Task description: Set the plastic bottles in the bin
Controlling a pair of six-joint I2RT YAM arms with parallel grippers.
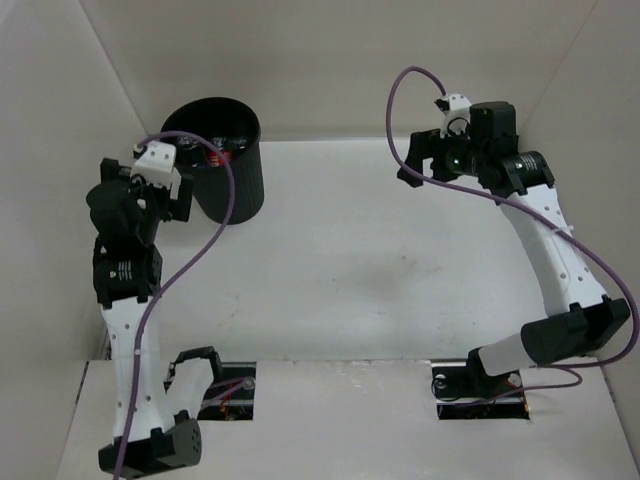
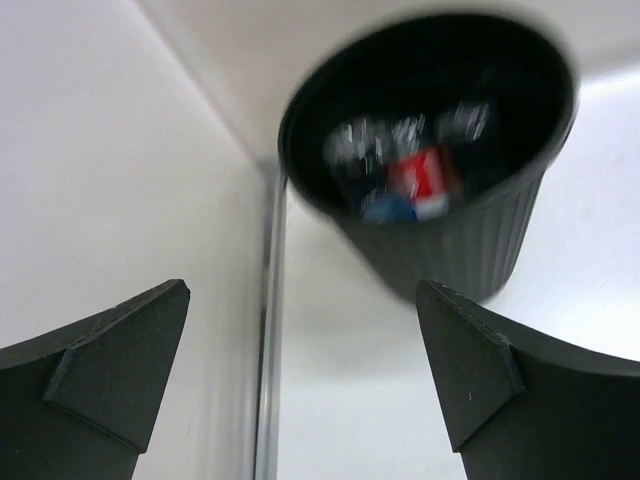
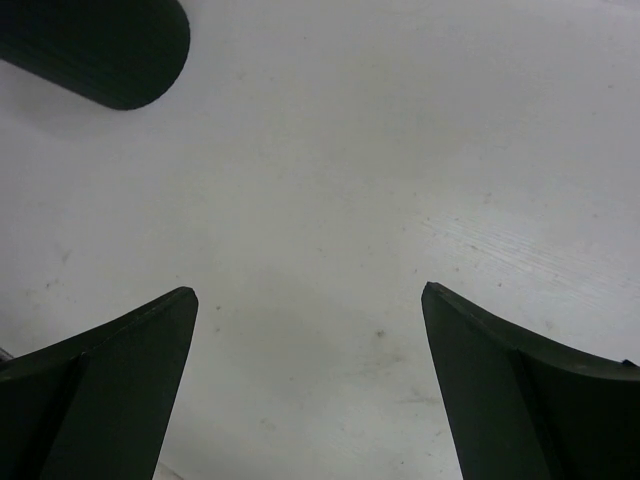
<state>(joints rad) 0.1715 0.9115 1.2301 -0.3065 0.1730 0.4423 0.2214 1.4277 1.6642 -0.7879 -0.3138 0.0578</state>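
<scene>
The black ribbed bin [image 1: 228, 160] stands at the back left of the table; it also shows in the left wrist view [image 2: 450, 230] and as a dark edge in the right wrist view [image 3: 100, 50]. Inside it lie plastic bottles, blurred: a red-white label [image 2: 425, 175], a blue patch [image 2: 392, 208] and clear bottles [image 2: 365, 140]. The orange bottle is not visible. My left gripper [image 1: 170, 195] is open and empty, just left of the bin [image 2: 300, 300]. My right gripper [image 1: 425, 160] is open and empty, raised over the back right of the table [image 3: 310, 300].
White walls enclose the table on the left, back and right. A metal seam [image 2: 268, 340] runs down the left wall corner beside the bin. Purple cables [image 1: 400, 110] loop off both arms.
</scene>
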